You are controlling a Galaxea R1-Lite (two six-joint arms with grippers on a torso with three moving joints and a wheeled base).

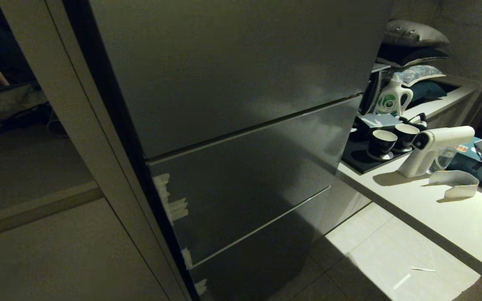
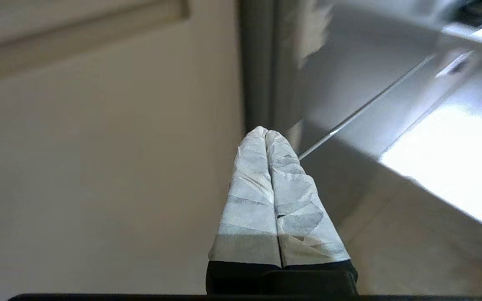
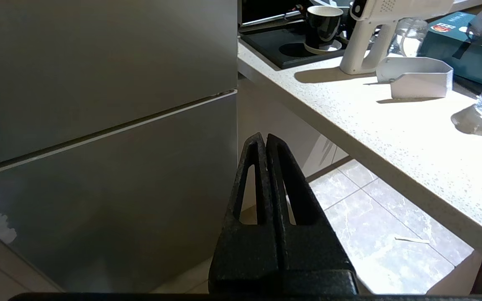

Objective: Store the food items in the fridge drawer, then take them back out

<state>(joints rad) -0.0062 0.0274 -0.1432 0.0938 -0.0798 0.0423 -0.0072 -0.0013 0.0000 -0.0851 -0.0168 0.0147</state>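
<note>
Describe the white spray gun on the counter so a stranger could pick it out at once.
Right of the grey fridge runs a pale counter. On it, just past the black tray holding two dark cups, stands the spray gun, upright on its handle. It is the only pistol-shaped thing there, white, with a dark round cap on its rear end.
</note>
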